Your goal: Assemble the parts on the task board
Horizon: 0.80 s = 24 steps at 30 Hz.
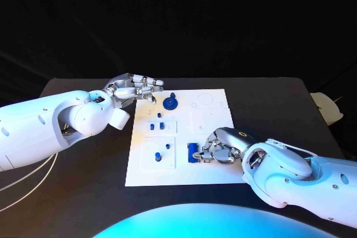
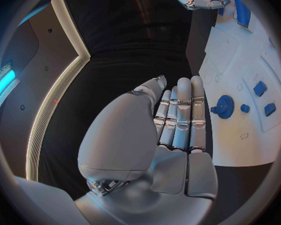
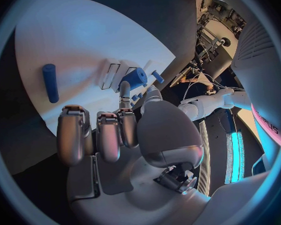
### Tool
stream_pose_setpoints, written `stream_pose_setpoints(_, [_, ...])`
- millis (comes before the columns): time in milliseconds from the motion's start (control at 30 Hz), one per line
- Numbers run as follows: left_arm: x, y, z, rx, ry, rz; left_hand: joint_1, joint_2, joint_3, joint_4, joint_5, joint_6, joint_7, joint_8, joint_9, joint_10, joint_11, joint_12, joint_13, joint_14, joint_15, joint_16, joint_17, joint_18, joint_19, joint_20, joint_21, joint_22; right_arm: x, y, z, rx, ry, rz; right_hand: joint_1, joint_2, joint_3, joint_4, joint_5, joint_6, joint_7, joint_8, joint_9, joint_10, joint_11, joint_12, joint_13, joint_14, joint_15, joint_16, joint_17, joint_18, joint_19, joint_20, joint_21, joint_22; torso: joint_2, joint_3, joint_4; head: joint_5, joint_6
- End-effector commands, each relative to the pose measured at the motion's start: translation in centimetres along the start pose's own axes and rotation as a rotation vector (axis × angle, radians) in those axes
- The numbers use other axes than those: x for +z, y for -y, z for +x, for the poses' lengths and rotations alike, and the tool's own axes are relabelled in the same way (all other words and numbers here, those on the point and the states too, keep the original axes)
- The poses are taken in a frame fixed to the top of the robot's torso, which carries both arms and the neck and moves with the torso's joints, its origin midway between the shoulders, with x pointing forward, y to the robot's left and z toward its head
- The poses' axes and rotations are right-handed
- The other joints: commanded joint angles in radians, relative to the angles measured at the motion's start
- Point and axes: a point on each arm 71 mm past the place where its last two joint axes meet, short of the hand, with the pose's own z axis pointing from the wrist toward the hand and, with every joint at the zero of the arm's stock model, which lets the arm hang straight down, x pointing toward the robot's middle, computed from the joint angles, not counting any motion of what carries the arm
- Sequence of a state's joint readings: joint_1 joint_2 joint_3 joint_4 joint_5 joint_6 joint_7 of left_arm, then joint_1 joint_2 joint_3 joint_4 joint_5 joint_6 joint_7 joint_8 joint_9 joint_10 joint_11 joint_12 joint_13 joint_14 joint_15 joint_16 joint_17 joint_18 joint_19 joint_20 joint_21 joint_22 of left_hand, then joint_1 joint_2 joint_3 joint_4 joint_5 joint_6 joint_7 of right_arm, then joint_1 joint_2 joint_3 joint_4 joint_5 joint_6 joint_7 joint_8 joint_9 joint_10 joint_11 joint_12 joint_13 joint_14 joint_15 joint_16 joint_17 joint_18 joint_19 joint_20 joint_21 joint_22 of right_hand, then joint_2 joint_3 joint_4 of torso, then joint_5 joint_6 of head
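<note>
The white task board lies in the middle of the black table. My right hand is over the board's near right part, fingers curled, with an upright blue block beside its fingertips. A blue pin stands on a white plate to the left of it. My left hand hovers at the board's far left corner, fingers straight and side by side, holding nothing. A blue gear stands just right of it.
Small blue pieces sit in the board's left column, with a little peg near the gear. Empty outlined recesses fill the far right part of the board. A pale object lies at the table's right edge.
</note>
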<state>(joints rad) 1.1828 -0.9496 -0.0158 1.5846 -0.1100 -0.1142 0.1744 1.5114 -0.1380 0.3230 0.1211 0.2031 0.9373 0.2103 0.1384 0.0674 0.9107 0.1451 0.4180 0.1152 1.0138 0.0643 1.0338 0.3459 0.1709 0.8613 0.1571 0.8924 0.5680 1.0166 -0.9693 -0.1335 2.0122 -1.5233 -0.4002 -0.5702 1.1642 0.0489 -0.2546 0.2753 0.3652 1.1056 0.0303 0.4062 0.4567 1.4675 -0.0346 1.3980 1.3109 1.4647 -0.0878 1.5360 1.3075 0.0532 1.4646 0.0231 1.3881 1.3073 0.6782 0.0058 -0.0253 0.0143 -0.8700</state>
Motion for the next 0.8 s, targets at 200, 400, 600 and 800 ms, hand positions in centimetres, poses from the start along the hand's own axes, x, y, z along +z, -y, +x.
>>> stream_pose_setpoints(200, [0.1,0.1,0.2,-0.006,-0.02,0.006,-0.009,-0.004,0.001,-0.006,0.0,-0.004,0.0,0.006,0.0,-0.008,0.0,0.002,0.001,-0.003,0.004,-0.007,-0.001,0.013,-0.004,0.003,-0.002,-0.001,-0.1,-0.1,0.2,-0.03,-0.025,-0.019,0.055,-0.001,0.006,-0.02,0.031,-0.002,-0.004,0.004,0.002,0.025,-0.007,0.008,0.129,0.092,-0.01,0.005,0.192,-0.019,0.049,-0.007,0.009,0.219,0.001,-0.0004,0.0023,-0.002,0.0])
stream_pose_setpoints(400, [0.1,0.1,0.3,-0.007,-0.022,0.006,-0.009,-0.004,0.001,-0.006,0.0,-0.004,0.0,0.006,0.0,-0.008,0.0,0.002,0.001,-0.003,0.004,-0.007,-0.001,0.013,-0.004,0.003,-0.002,-0.001,0.3,0.2,0.2,-0.036,-0.018,-0.001,0.071,0.015,0.014,-0.018,0.041,0.0,-0.006,0.005,0.002,0.029,-0.009,0.014,0.135,0.092,-0.011,0.006,0.194,-0.02,0.05,-0.008,0.011,0.22,0.002,-0.0007,0.0031,-0.002,0.0])
stream_pose_setpoints(600, [0.1,0.1,0.3,-0.007,-0.021,0.006,-0.009,-0.004,0.001,-0.006,0.0,-0.004,0.0,0.006,0.0,-0.008,0.0,0.002,0.001,-0.003,0.004,-0.007,-0.001,0.013,-0.004,0.003,-0.002,-0.001,0.8,0.3,0.3,-0.042,-0.017,0.007,0.08,0.024,0.019,-0.016,0.046,0.002,-0.008,0.006,0.003,0.031,-0.01,0.019,0.14,0.093,-0.012,0.007,0.196,-0.02,0.051,-0.009,0.015,0.22,0.002,-0.0005,0.0025,-0.001,-0.001])
stream_pose_setpoints(800, [0.1,0.1,0.3,-0.006,-0.02,0.006,-0.011,-0.003,0.001,-0.006,0.0,-0.004,0.0,0.007,0.0,-0.009,0.0,0.004,0.001,-0.003,0.004,-0.007,-0.001,0.013,-0.004,0.003,-0.003,-0.001,1.1,0.3,0.3,-0.05,-0.012,0.008,0.089,0.033,0.024,-0.015,0.053,0.003,-0.009,0.006,0.003,0.034,-0.011,0.023,0.144,0.093,-0.013,0.008,0.198,-0.02,0.051,-0.009,0.015,0.221,0.001,0.0,0.0016,-0.001,-0.003])
